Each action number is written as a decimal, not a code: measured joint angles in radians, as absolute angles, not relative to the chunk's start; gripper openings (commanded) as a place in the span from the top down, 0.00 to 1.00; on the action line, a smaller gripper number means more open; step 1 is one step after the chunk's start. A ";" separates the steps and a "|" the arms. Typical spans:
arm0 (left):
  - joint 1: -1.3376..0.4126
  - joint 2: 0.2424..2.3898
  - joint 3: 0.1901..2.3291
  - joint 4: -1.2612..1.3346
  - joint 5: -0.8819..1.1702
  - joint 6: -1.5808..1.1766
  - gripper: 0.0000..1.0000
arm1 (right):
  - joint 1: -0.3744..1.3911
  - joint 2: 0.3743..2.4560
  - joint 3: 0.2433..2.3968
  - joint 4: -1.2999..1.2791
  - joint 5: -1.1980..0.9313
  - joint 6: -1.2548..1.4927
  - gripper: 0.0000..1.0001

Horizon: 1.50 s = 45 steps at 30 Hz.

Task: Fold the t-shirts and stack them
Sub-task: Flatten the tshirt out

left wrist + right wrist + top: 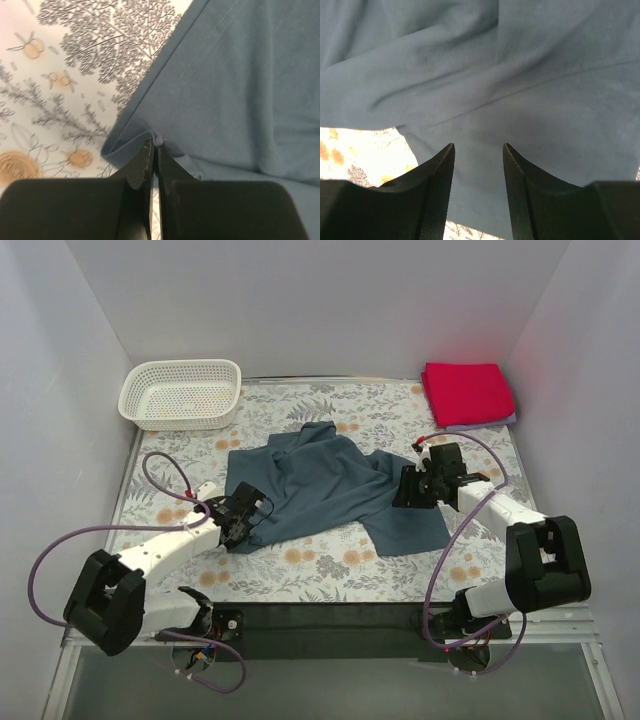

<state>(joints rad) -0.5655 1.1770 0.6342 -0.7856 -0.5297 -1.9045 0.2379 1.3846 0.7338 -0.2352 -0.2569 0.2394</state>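
The slate blue-grey t-shirt (330, 485) lies crumpled and unfolded in the middle of the table. My left gripper (243, 523) is shut on its near left hem; the left wrist view shows the pinched fold of blue cloth (157, 137) between the tips of the left gripper (155, 147). My right gripper (408, 490) is open just over the shirt's right side, with blue cloth (480, 90) under and between the tips of the right gripper (478, 150). The red t-shirt (467, 392) lies folded at the far right corner on a pale lavender one (480, 424).
A white lattice basket (181, 393) stands empty at the far left corner. The floral tablecloth (330, 575) shows bare along the near side. White walls close in on the left, back and right.
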 measured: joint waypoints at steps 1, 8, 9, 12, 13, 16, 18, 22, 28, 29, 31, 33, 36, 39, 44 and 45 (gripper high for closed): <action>-0.563 1.201 0.634 -0.765 -0.534 -1.898 1.00 | 0.238 1.401 0.741 -0.230 -0.257 0.240 0.58; -0.475 1.422 0.706 -0.631 -0.540 -1.819 1.00 | 0.238 1.494 0.761 -0.208 -0.239 0.248 0.57; -0.452 1.448 0.727 -0.614 -0.541 -1.806 1.00 | 0.238 1.507 0.765 -0.208 -0.237 0.251 0.57; -0.366 1.534 0.800 -0.560 -0.526 -1.757 1.00 | 0.238 1.555 0.795 -0.207 -0.234 0.259 0.57; -0.344 1.557 0.823 -0.549 -0.522 -1.742 1.00 | 0.238 1.571 0.812 -0.205 -0.233 0.260 0.57; -0.277 1.634 0.900 -0.503 -0.496 -1.689 1.00 | 0.238 1.630 0.874 -0.200 -0.229 0.262 0.56; -0.245 1.669 0.945 -0.478 -0.478 -1.645 1.00 | 0.238 1.666 0.921 -0.198 -0.221 0.263 0.56; -0.213 1.672 1.002 -0.465 -0.468 -1.558 1.00 | 0.238 1.688 0.994 -0.199 -0.210 0.265 0.45; -0.213 1.444 0.958 -0.468 -0.470 -1.464 1.00 | 0.240 1.527 0.972 -0.242 -0.131 0.262 0.38; -0.214 1.369 0.932 -0.469 -0.471 -1.454 1.00 | 0.241 1.483 0.957 -0.258 -0.105 0.262 0.38; -0.213 1.213 0.870 -0.469 -0.475 -1.438 1.00 | 0.241 1.408 0.931 -0.298 -0.055 0.260 0.37; -0.213 1.066 0.809 -0.473 -0.477 -1.426 1.00 | 0.242 1.342 0.891 -0.340 0.000 0.259 0.37; -0.213 0.919 0.745 -0.472 -0.479 -1.414 1.00 | 0.242 1.272 0.823 -0.427 0.069 0.261 0.38; -0.213 0.854 0.690 -0.472 -0.476 -1.409 1.00 | 0.242 1.233 0.759 -0.486 0.106 0.266 0.41; -0.213 0.872 0.659 -0.479 -0.455 -1.398 1.00 | 0.242 1.191 0.686 -0.536 0.095 0.301 0.43; -0.213 0.880 0.659 -0.478 -0.452 -1.394 1.00 | 0.242 1.186 0.675 -0.537 0.089 0.311 0.44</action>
<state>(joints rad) -0.2131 0.8803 0.6590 -0.4778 -0.4519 -1.3937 0.2420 1.1858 0.6750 -0.5373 0.0891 0.3111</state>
